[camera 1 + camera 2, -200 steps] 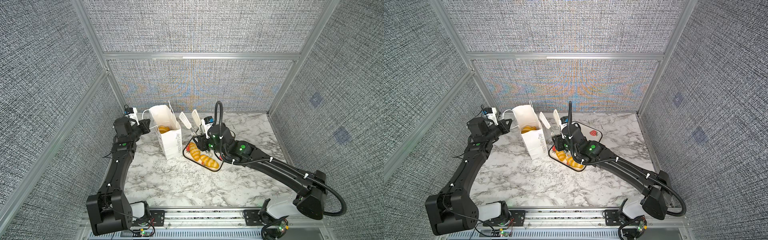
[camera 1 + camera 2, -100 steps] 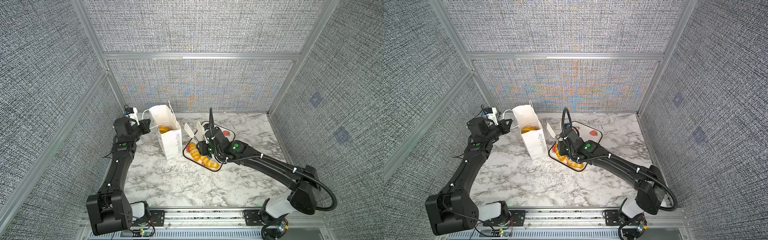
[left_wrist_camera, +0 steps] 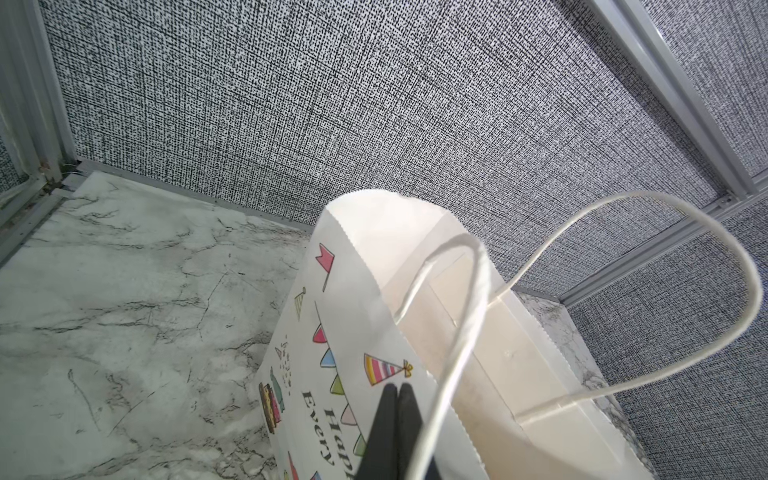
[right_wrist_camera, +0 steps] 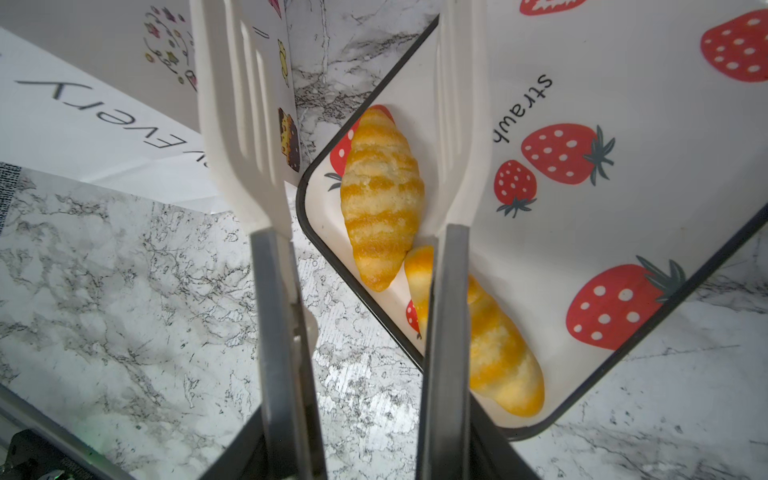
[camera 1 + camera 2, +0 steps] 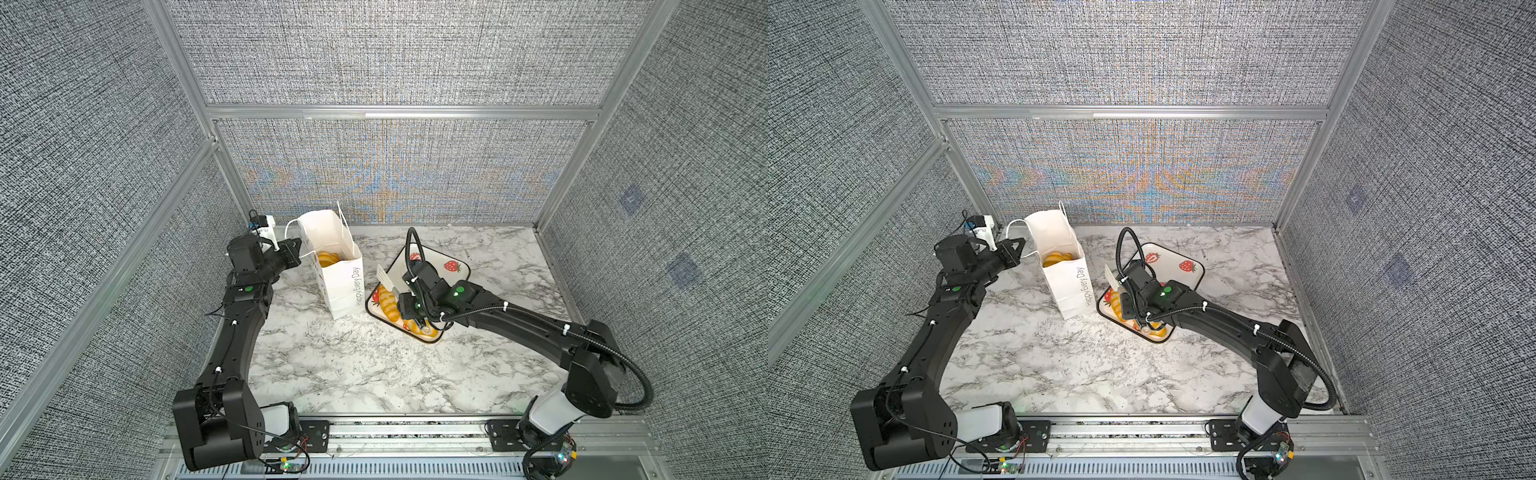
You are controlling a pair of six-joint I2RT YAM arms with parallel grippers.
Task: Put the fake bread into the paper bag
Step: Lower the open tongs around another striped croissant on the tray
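The white paper bag (image 5: pixel 343 278) (image 5: pixel 1067 278) stands upright at the back left with golden fake bread (image 5: pixel 328 258) (image 5: pixel 1057 258) inside. My left gripper (image 5: pixel 294 248) (image 3: pixel 397 411) is shut on the bag's cord handle (image 3: pixel 465 332), which is pulled out sideways from the rim. Two more striped rolls (image 5: pixel 388 303) (image 4: pixel 380 195), (image 4: pixel 494 353) lie on the strawberry tray (image 5: pixel 440 266) (image 4: pixel 582 232). My right gripper (image 5: pixel 388 286) (image 4: pixel 349 104), with long white slotted paddles (image 4: pixel 237 124), is open low over the tray's corner. One roll sits between the paddles, and one paddle hangs outside the tray.
The tray has a black rim and lies just right of the bag on the marble table (image 5: pixel 353 365). Grey mesh walls with aluminium posts (image 5: pixel 561 183) close in the back and both sides. The bag's side is close to my left paddle.
My right gripper has dropped from high beside the bag's mouth down onto the tray's near-left corner, around a roll. The left arm and the bag have stayed put.
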